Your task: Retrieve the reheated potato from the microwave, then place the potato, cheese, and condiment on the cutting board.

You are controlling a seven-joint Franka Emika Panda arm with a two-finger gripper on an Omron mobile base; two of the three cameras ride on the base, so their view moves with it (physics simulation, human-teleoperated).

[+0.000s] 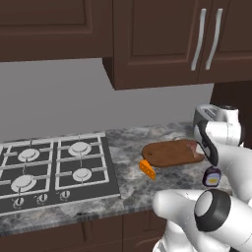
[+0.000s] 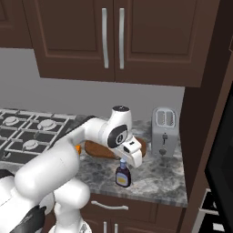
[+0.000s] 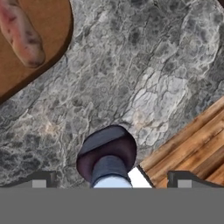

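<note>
The gripper [image 3: 109, 179] hangs directly above the condiment [image 2: 123, 174], its fingers [image 3: 41, 179] spread wide on either side of the cap and holding nothing. The bottle stands upright on the desk [image 1: 162, 184], near the front edge and apart from the cutting board [image 1: 172, 152].

The main risk is the grasp itself. The bottle is squat with a narrow neck, so if the gripper closes too high it may catch only the cap and let the bottle swing or slip during the lift. An off-centre descent could push a finger onto the shoulder and tip the bottle toward the desk edge, where it could fall to the floor. Carrying it low to the board could also knock the potato [image 3: 22, 33] that lies there.

Counted: one condiment, on the desk; one potato, on the cutting board; one cheese [image 1: 146, 169], on the desk touching or just beside the board's left end, not clearly on it; one cutting board; one toaster [image 2: 164, 132] to the right of it.
</note>
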